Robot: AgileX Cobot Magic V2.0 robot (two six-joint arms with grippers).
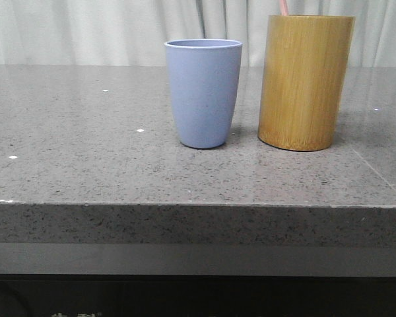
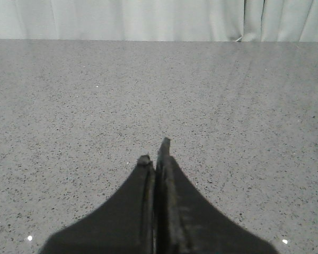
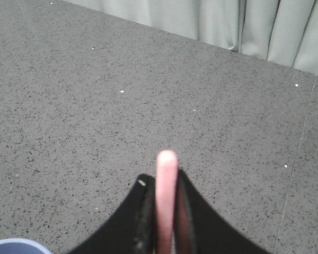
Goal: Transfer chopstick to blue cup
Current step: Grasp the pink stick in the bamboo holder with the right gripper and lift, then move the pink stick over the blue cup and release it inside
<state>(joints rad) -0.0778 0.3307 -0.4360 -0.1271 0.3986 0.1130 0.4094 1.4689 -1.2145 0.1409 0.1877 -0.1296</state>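
Grey speckled stone makes up the table (image 1: pixel 86 172), whose thick front edge runs across the front view nearest the camera. Further back on its surface stands the blue cup (image 1: pixel 203 92), upright and open at the top. Just beside it, on the robot's right, stands a taller bamboo cylinder (image 1: pixel 305 82), also upright; the two do not touch. A short pink tip of the chopstick (image 1: pixel 284 7) rises above the rim of the cylinder at its left side, against the pale curtain (image 1: pixel 86 30) that hangs behind the table.

On the left wrist view, the left gripper (image 2: pixel 155 151) hangs over bare stone with its two dark fingers pressed together and nothing between them.

On the right wrist view, the right gripper (image 3: pixel 160 182) has its dark fingers closed on the chopstick (image 3: pixel 166 196), which stands between them with its rounded pink end poking out just past the fingertips. A sliver of the blue cup's rim (image 3: pixel 16 246) shows at the corner of that view, near the gripper, with grey table beyond and the curtain at the far edge.
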